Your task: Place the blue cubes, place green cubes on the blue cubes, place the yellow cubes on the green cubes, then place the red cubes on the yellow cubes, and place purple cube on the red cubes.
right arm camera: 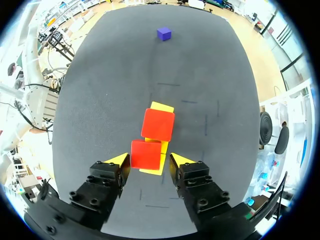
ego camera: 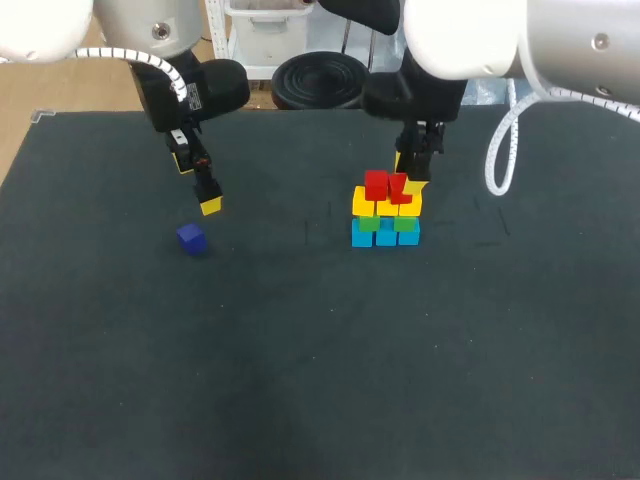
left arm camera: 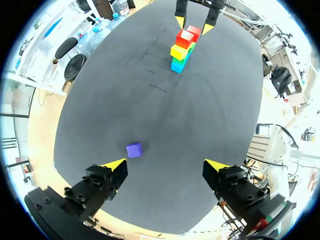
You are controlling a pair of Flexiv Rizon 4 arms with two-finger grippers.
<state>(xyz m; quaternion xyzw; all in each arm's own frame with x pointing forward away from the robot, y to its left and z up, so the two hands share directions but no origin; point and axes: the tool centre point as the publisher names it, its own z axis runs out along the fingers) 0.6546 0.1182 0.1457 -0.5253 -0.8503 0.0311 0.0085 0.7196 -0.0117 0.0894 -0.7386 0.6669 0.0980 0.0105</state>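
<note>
Standing by the dark table [ego camera: 300,380], I see from the head view what the right wrist camera does not give: the stack side-on, layer by layer. Blue cubes [ego camera: 386,236] sit at the bottom, green cubes [ego camera: 370,224] on them, yellow cubes [ego camera: 365,204] above, and two red cubes [ego camera: 378,185] on top, one tilted.

The right wrist view looks straight down on that pile, so only red and yellow faces show. The right gripper [right arm camera: 147,160] hangs over the nearer red cube with its fingers spread; a gap shows beside the cube, so it grips nothing. The left wrist view confirms this from across the table, with both yellow tips apart just above the red cubes.

The purple cube [ego camera: 191,238] lies alone on the table, well apart from the stack, near the left arm. The head view shows the left gripper [left arm camera: 165,165] with its yellow tips apart. Its own wrist view shows the fingers wide apart and empty, with the purple cube just ahead of them, nearer one finger.
</note>
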